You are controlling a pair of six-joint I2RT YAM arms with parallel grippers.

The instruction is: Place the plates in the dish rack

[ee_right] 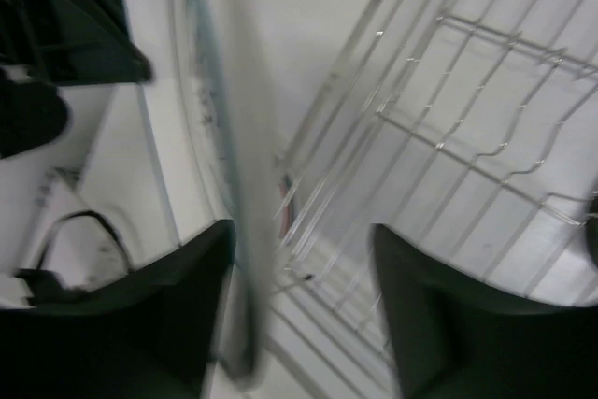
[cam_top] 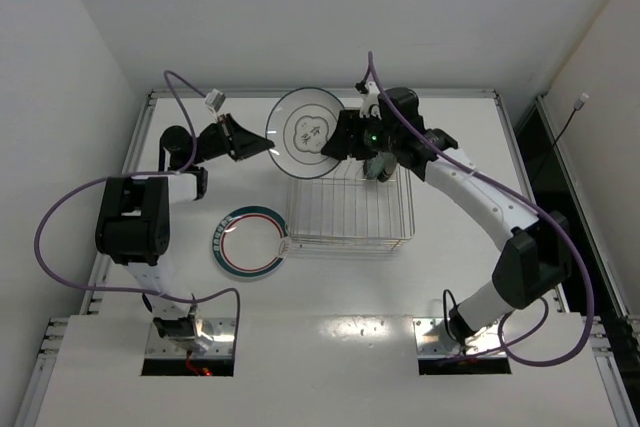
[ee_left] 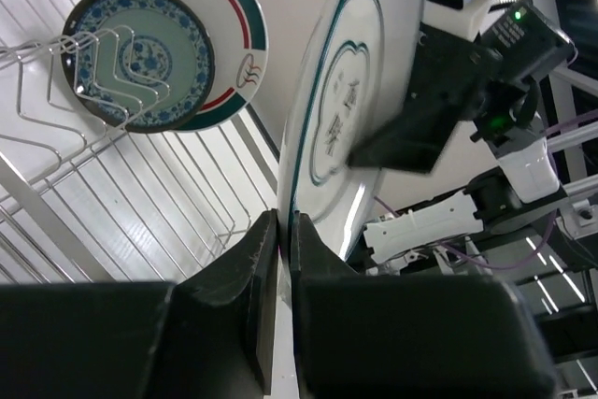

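A white plate with a thin teal rim line and a dark centre motif (cam_top: 306,132) is held face up above the far edge of the dish rack (cam_top: 350,209). My left gripper (cam_top: 254,144) is shut on its left rim (ee_left: 283,217). My right gripper (cam_top: 338,139) is open at the plate's right side. In the right wrist view (ee_right: 301,231) the blurred plate edge (ee_right: 222,175) lies between the jaws, close to the left finger. A green-rimmed, red-ringed plate (ee_left: 229,16) and a smaller blue patterned plate (ee_left: 140,58) stand upright behind the rack's tines (ee_left: 112,53).
Another white plate with a dark teal rim and a red ring (cam_top: 250,242) lies flat on the table left of the rack. The table's raised edge (cam_top: 330,93) runs just behind the held plate. The right arm (cam_top: 480,197) reaches over the rack's right end.
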